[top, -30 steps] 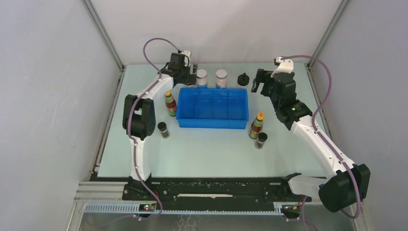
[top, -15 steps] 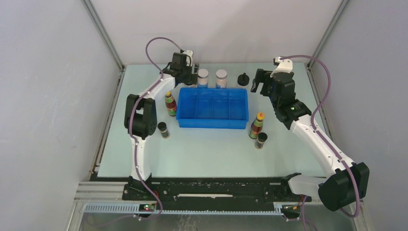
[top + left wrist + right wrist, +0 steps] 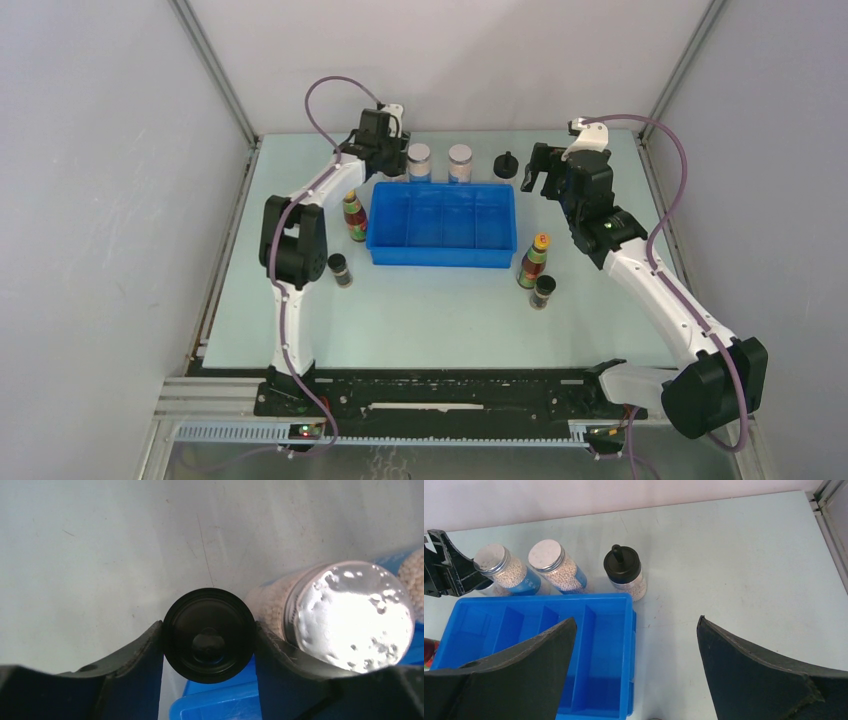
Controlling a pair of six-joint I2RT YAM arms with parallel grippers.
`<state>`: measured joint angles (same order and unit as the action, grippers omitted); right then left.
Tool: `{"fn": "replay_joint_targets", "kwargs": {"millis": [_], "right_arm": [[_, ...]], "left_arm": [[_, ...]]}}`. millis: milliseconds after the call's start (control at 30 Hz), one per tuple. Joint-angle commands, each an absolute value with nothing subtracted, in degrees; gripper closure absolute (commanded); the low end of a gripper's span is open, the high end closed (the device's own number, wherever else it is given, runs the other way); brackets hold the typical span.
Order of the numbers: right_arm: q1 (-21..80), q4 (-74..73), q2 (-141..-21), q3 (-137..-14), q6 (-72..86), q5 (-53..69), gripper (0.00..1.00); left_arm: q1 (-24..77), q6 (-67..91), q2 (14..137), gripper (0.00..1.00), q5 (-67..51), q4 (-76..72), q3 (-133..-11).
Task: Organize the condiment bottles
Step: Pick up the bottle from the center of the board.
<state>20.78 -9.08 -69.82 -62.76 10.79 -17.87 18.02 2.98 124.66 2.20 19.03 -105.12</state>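
My left gripper (image 3: pixel 209 626) is shut on a black knob-capped bottle (image 3: pixel 209 645), which stands at the blue tray's far left corner. In the top view this gripper (image 3: pixel 388 160) hides that bottle. A clear white-lidded bottle (image 3: pixel 350 615) stands right beside it. Both clear bottles (image 3: pixel 420 160) (image 3: pixel 460 162) and the other black knob-capped bottle (image 3: pixel 506 165) line up behind the tray. Slim orange-capped bottles (image 3: pixel 354 213) (image 3: pixel 535 260) and short dark ones (image 3: pixel 340 270) (image 3: pixel 544 291) flank the tray. My right gripper (image 3: pixel 637 620) hangs open above the tray's far right corner, holding nothing.
The blue divided tray (image 3: pixel 443 262) sits mid-table with nothing in its compartments; its rim (image 3: pixel 544 597) fills the lower left of the right wrist view. Grey walls and metal frame posts enclose the table on three sides.
The left gripper's fingers have closed round the black knob-capped bottle, and that arm has shifted slightly right. The right arm has not moved.
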Motion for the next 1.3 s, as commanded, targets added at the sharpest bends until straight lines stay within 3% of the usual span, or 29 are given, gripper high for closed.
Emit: {"fn": "replay_joint_targets", "kwargs": {"millis": [0, 67, 100, 400, 1267], "right_arm": [[21.3, -6.84, -69.87, -63.1, 10.77, -18.29, 0.01], [21.4, -6.9, -69.65, -63.06, 10.81, -18.36, 0.01], [21.44, -6.88, -69.55, -63.1, 10.8, -18.29, 0.01], [22.28, -7.69, -68.2, -63.11, 11.14, -18.52, 0.01], [23.81, -11.43, -64.23, -63.05, 11.64, -19.99, 0.01]], "left_arm": [[18.37, 2.57, 125.36, 0.82, 2.67, 18.11, -109.64], [18.37, 2.62, 125.39, 0.99, 3.06, 18.75, -109.92], [18.37, 2.63, 125.3, 1.0, 3.12, 19.04, -109.88], [18.37, 4.49, 119.89, 1.0, 6.7, 16.4, -105.19], [19.75, 3.57, 107.94, 1.0, 10.98, 19.2, -106.82]]}}
